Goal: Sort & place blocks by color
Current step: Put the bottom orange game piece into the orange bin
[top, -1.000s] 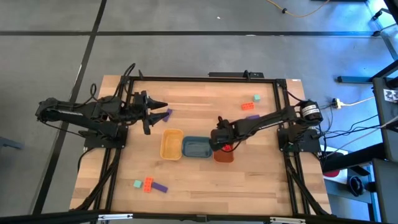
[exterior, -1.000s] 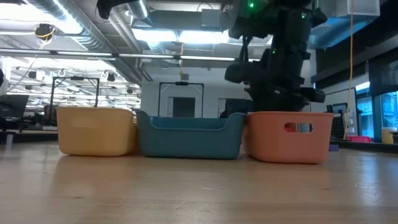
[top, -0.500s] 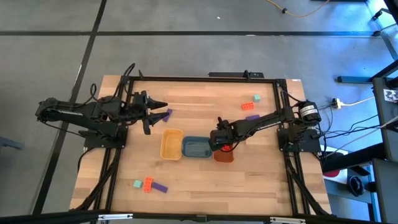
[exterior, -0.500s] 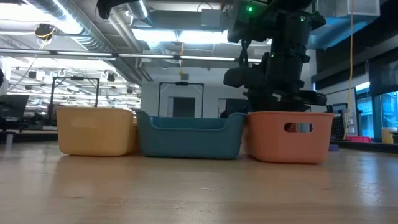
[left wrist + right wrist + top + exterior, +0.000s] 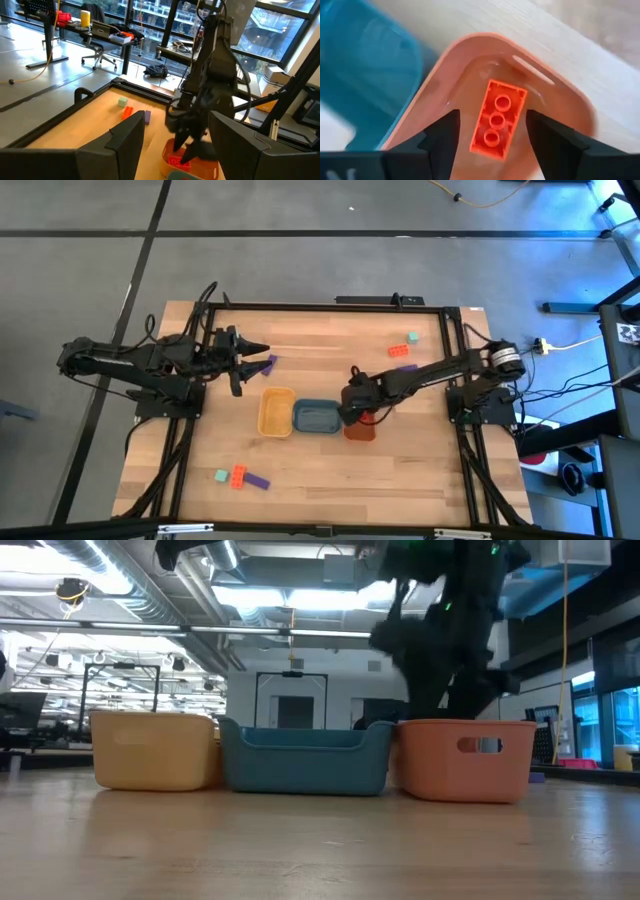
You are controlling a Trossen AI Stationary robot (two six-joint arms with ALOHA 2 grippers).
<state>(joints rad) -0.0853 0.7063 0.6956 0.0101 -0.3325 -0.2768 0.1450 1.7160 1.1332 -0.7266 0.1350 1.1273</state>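
An orange-red brick point(image 5: 497, 120) lies flat, studs down, on the floor of the orange tray point(image 5: 560, 85). My right gripper point(image 5: 492, 132) hangs over it, pointing steeply down, open, one finger to each side of the brick and clear of it. In the high view this gripper point(image 5: 355, 408) is above the orange tray point(image 5: 362, 432). My left gripper point(image 5: 262, 350) waits level and open over the table's left half, above a purple bar point(image 5: 269, 364) lying on the wood.
A blue tray point(image 5: 316, 418) and a yellow tray point(image 5: 276, 412) stand in a row left of the orange one. A green cube point(image 5: 412, 337), orange-red brick point(image 5: 398, 351) and purple bar point(image 5: 405, 367) lie far right. Another such trio point(image 5: 238, 476) lies near left.
My right gripper has risen a little above the orange tray and rolled slightly, as the low view shows. The trays have stayed in place.
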